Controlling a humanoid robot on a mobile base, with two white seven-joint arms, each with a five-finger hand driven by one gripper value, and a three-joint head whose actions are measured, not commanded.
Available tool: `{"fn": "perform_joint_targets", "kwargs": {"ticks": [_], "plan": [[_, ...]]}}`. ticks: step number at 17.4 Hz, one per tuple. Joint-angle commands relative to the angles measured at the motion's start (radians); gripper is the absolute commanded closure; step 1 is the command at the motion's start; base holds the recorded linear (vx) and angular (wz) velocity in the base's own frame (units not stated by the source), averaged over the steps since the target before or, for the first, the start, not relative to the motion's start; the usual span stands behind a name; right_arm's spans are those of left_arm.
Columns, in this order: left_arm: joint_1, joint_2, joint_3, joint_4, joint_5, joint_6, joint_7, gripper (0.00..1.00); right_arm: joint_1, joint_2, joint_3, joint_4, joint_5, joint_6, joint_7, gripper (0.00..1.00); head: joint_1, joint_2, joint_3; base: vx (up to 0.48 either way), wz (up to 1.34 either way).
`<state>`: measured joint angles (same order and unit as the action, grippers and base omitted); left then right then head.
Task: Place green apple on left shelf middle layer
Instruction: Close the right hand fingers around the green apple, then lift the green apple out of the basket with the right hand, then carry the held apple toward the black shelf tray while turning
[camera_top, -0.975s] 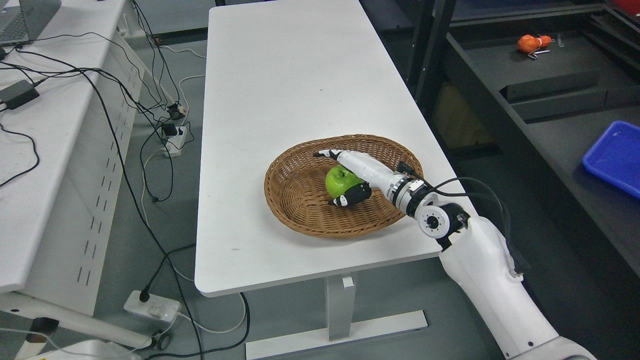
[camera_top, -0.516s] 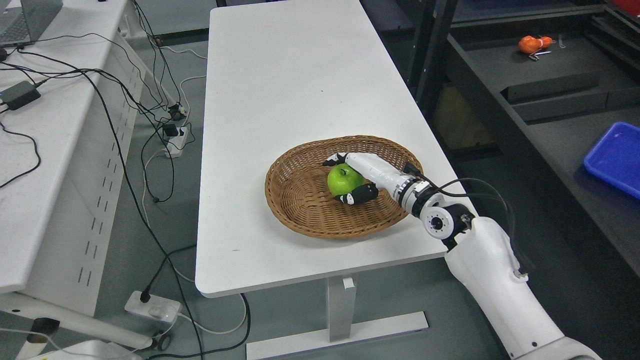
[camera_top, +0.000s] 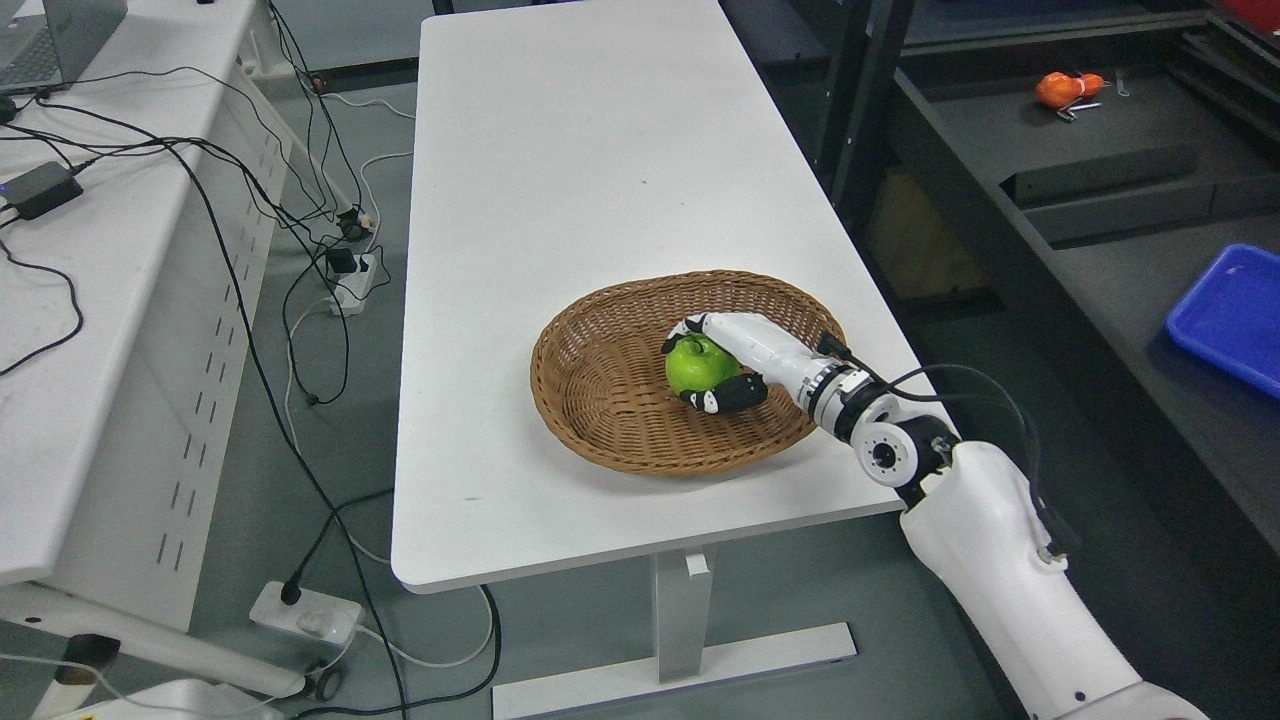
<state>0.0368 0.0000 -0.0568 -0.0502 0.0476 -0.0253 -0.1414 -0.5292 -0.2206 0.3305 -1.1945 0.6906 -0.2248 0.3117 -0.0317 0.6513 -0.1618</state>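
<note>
**Apple in the basket, held**

The apple is bright green, round and glossy, with its stem dimple turned upward and a little away from the camera. It sits inside the shallow brown wicker basket, about at the basket's middle. The right hand wraps it: white fingers curl over its far side and top, and the black thumb presses its near lower side. Its left face shows uncovered.
</note>
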Motion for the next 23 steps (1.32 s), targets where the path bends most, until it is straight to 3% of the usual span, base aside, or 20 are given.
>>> {"fn": "perform_joint_targets", "kwargs": {"ticks": [1, 4, 8, 10, 15, 23], "plan": [[0.000, 0.017, 0.000, 0.000, 0.000, 0.001, 0.000, 0.00, 0.025, -0.037, -0.079, -0.046, 0.009, 0.007, 0.007, 0.98, 0.0000, 0.000, 0.000, 0.000, 0.00], [0.000, 0.017, 0.000, 0.000, 0.000, 0.001, 0.000, 0.00, 0.073, -0.066, -0.155, -0.167, 0.004, 0.053, -0.055, 0.99, 0.0000, 0.000, 0.000, 0.000, 0.00], [0.000, 0.017, 0.000, 0.000, 0.000, 0.001, 0.000, 0.00, 0.147, -0.115, -0.235, -0.287, -0.003, 0.124, -0.400, 1.00, 0.0000, 0.000, 0.000, 0.000, 0.00], [0.000, 0.017, 0.000, 0.000, 0.000, 0.001, 0.000, 0.00, 0.188, -0.115, -0.302, -0.339, -0.005, 0.125, -0.471, 1.00, 0.0000, 0.000, 0.000, 0.000, 0.00], [0.000, 0.017, 0.000, 0.000, 0.000, 0.001, 0.000, 0.00, 0.264, -0.112, -0.407, -0.404, -0.005, 0.127, -0.505, 1.00, 0.0000, 0.000, 0.000, 0.000, 0.00], [0.000, 0.017, 0.000, 0.001, 0.000, 0.001, 0.000, 0.00, 0.383, -0.082, -0.415, -0.484, -0.014, 0.124, -0.505, 1.00, 0.0000, 0.000, 0.000, -0.015, 0.00]]}}
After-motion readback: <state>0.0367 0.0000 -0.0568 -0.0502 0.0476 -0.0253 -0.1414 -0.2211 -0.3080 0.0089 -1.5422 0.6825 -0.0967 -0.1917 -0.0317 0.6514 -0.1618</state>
